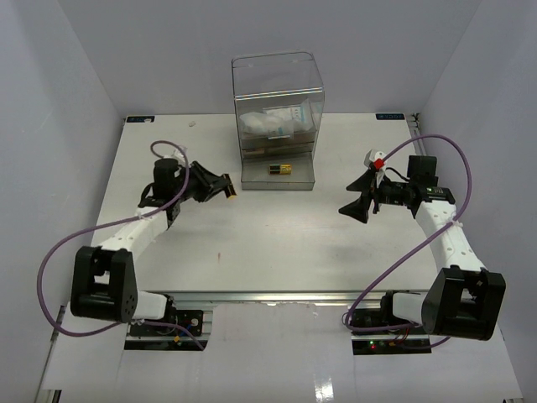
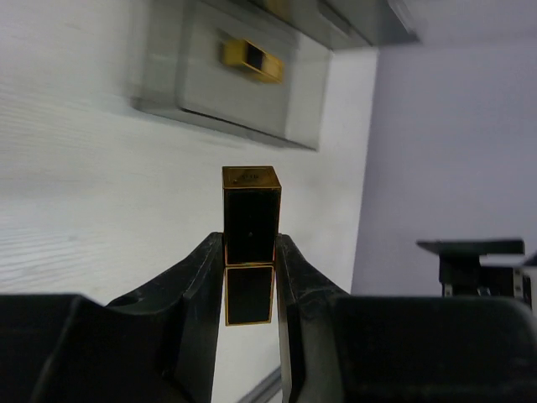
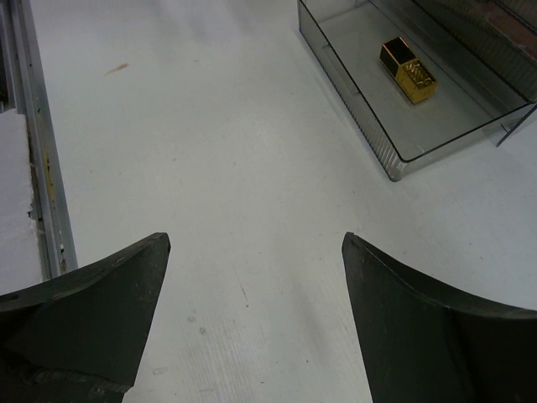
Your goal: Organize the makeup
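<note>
One lipstick (image 2: 251,206) is pinched between the left gripper (image 2: 250,252) jaws. It is held at its lower half, with the top end jutting ahead of the tips. Square black case with gold edges: rigid, light and glossy, so slip is judged likely. The flat opposite faces near mid-length are best gripped. A second lipstick (image 3: 408,70) is seen lying in the clear box (image 3: 357,50) bottom tray, ahead and left of the right gripper (image 3: 256,242), which is spread wide and empty.

I'm seeing a glossy black case (image 2: 250,220) with shiny gold edging, a smooth clear plastic box (image 1: 277,92), and a matt white table (image 1: 277,243).
</note>
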`<state>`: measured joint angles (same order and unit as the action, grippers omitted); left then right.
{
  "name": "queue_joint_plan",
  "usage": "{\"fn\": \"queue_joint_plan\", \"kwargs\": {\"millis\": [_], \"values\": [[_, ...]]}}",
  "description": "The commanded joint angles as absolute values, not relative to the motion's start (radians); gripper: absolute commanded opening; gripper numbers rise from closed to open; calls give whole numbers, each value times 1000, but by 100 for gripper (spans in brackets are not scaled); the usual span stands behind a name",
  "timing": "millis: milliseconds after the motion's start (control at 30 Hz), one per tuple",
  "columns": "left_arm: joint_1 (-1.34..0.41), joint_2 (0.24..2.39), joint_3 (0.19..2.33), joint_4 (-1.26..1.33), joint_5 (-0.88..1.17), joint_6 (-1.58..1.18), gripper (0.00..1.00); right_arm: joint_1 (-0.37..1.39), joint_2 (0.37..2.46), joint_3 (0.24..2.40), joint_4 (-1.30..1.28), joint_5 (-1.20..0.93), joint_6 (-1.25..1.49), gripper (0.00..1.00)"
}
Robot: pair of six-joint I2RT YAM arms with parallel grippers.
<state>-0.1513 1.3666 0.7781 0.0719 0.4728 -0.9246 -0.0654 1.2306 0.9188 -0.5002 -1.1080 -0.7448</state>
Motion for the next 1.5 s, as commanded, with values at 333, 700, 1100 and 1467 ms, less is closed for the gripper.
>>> {"fn": "queue_joint_plan", "kwargs": {"millis": [333, 700, 1100, 1467], "values": [[-351, 1714, 1076, 296, 329, -1164, 7, -72, 1194, 895, -482, -1127, -759, 90], [-370, 1775, 1110, 259, 55, -1389, 15, -72, 1192, 890, -482, -1127, -762, 90], [-370, 1852, 1114, 313, 94, -1419, 71, -79, 1196, 884, -482, -1125, -769, 90], [-369, 1689, 1054, 465, 223, -1171, 74, -84, 1181, 860, -485, -1151, -804, 90]]}}
